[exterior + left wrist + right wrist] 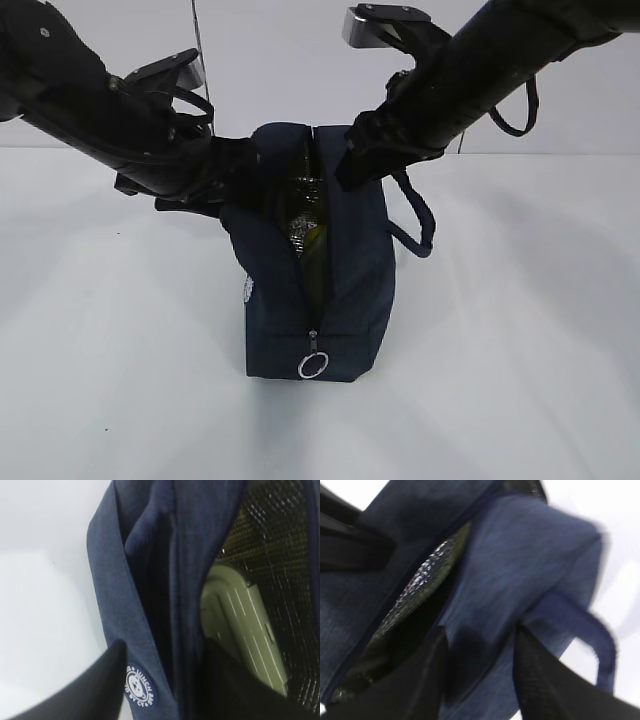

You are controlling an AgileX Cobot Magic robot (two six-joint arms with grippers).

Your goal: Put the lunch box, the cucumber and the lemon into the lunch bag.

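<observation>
"LUNCH" on lunch bag [107,570] logo [139,685]

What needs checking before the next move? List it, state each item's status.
1. Lunch bag upright on the table: ok.
2. Top opening spread between both grippers: ok.
3. Lunch box inside the bag, against the foil lining: ok.
4. Lemon inside: yellow-green shape shows in the gap, cannot tell.
5. Cucumber inside: cannot tell.
6. Left gripper and right gripper letting go of the bag's edges: fabric lies loose between the fingers, ok.
</observation>
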